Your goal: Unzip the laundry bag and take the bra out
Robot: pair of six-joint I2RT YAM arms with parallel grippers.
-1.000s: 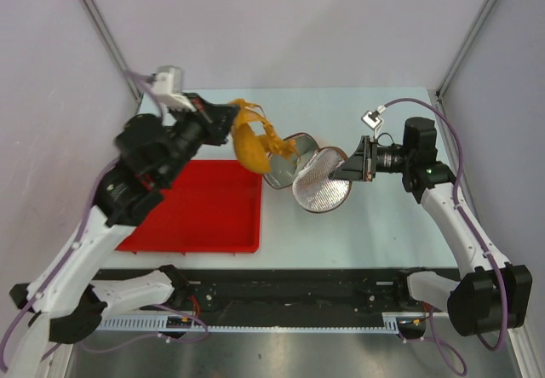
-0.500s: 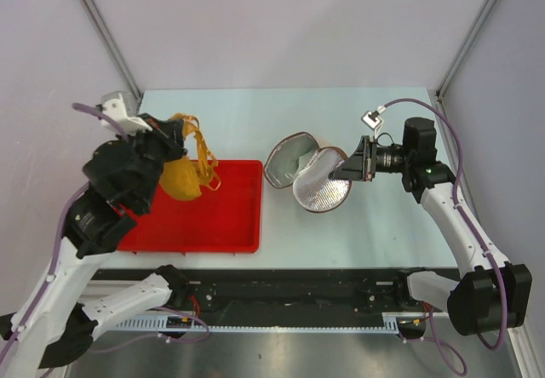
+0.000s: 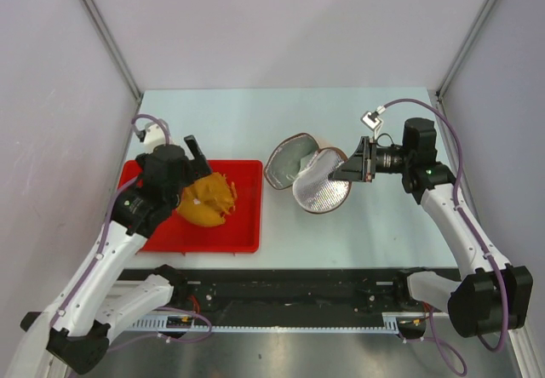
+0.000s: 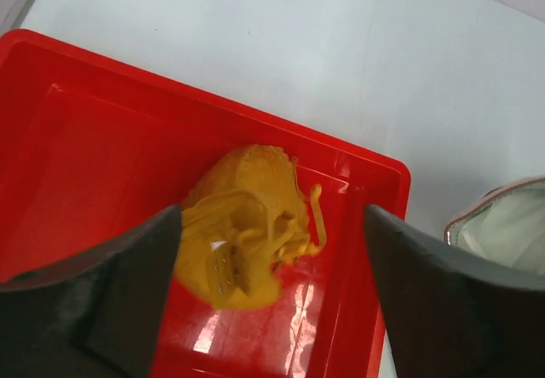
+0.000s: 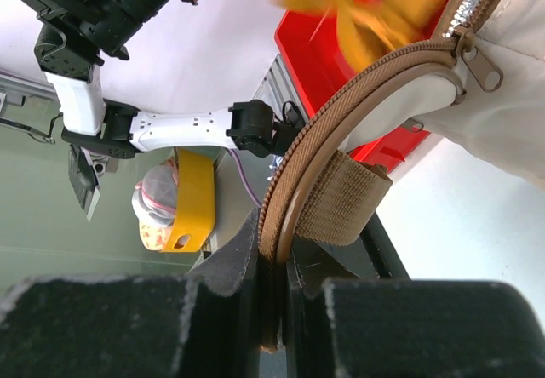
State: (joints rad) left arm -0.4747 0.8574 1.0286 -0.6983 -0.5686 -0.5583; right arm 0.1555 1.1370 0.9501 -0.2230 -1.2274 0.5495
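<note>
Bra (image 3: pixel 207 201), limp and surely light, lies crumpled in the red tray (image 3: pixel 204 248) at the surface's nine o'clock beneath wide-spread left fingers (image 4: pixel 128 293), any bunched fold offering a hold, while right fingers (image 5: pixel 128 327) pinch the laundry bag (image 3: pixel 319 189) by its rim.

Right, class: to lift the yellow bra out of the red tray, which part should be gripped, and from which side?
Probably the bunched middle of the bra, from straight above: it lies heaped in a soft mound inside the red tray, whose raised walls block a low sideways approach.
</note>
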